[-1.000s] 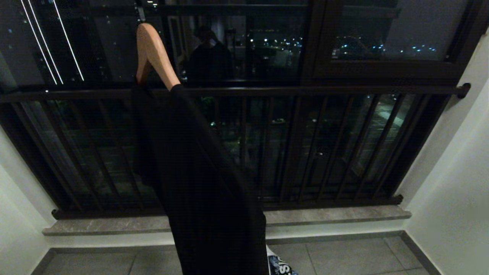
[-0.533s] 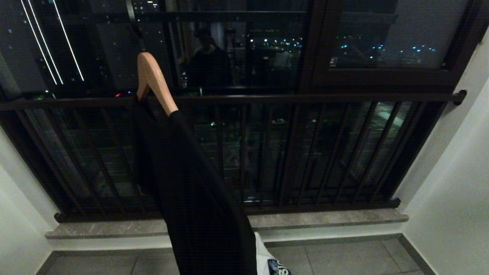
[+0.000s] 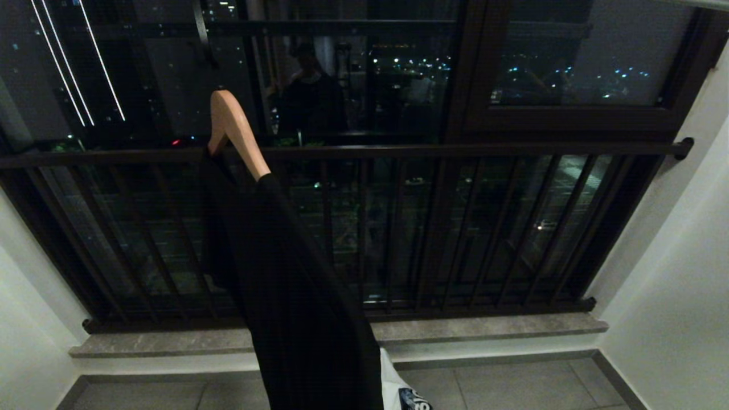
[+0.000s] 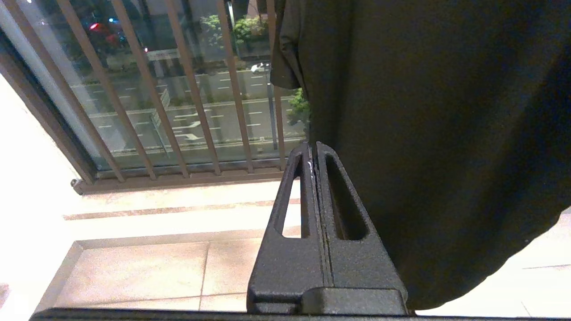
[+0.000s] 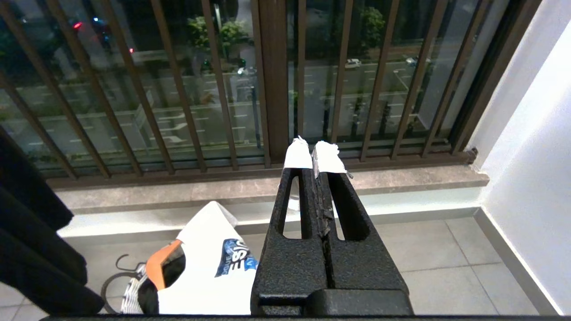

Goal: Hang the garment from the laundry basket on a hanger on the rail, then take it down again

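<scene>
A black garment (image 3: 285, 273) hangs from a pale wooden hanger (image 3: 236, 134) in front of the window; its dark hook (image 3: 200, 31) runs up out of the picture. The rail is out of view above, but for a bit in the top right corner. The same black cloth (image 4: 424, 133) fills the far side of the left wrist view, just beyond my left gripper (image 4: 313, 149), which is shut on nothing. My right gripper (image 5: 314, 154), with white-taped tips, is shut and empty. Below it stands the laundry basket (image 5: 129, 296) with a white printed garment (image 5: 205, 267) in it. Neither arm shows in the head view.
Dark brown window-guard bars (image 3: 433, 228) span the window above a grey stone sill (image 3: 484, 327). White walls (image 3: 672, 273) close in on both sides. A person's reflection (image 3: 310, 85) shows in the glass. Grey floor tiles (image 3: 512, 387) lie to the right of the basket.
The whole head picture has slid downward, so the camera has risen or tilted up. The hanger and black garment hang as before. Neither gripper has changed.
</scene>
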You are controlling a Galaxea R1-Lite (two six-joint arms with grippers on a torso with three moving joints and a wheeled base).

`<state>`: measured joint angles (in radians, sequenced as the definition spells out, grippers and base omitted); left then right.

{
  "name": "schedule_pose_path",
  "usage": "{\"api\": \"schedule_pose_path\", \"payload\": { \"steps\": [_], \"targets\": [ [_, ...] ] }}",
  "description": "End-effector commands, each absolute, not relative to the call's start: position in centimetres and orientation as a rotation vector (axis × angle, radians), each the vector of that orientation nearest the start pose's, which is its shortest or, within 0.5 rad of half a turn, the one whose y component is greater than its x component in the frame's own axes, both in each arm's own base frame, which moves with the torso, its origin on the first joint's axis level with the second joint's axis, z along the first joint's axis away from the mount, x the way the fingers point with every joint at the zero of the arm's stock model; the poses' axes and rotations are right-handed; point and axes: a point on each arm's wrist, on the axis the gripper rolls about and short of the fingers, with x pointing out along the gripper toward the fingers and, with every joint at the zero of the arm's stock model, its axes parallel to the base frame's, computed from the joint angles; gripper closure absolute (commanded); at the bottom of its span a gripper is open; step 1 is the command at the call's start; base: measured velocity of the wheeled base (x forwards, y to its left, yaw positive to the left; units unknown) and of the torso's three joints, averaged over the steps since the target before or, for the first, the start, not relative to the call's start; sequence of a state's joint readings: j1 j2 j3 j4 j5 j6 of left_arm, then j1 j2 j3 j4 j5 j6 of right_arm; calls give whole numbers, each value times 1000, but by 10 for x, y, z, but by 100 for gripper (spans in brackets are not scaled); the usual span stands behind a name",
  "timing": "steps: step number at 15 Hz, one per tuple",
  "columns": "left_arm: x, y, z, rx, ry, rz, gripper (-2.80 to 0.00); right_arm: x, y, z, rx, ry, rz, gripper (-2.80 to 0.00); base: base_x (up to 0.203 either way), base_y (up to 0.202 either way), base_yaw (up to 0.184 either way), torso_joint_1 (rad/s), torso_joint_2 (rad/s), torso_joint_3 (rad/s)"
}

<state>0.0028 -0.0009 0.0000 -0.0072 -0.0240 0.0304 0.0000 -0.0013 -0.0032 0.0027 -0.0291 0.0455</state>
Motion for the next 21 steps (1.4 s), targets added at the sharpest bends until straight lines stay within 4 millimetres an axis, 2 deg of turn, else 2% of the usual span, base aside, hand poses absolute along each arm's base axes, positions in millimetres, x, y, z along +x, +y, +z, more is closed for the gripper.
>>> {"api": "schedule_pose_path", "payload": {
  "steps": [1,21],
  "targets": [
    [-23,-1,75,31,-6,-21,0,-23,-1,76,46,-1,-29,0,0,0,0,0,0,0],
    [-23,-1,75,29,-6,-21,0,-23,-1,76,46,-1,-29,0,0,0,0,0,0,0]
  ]
}}
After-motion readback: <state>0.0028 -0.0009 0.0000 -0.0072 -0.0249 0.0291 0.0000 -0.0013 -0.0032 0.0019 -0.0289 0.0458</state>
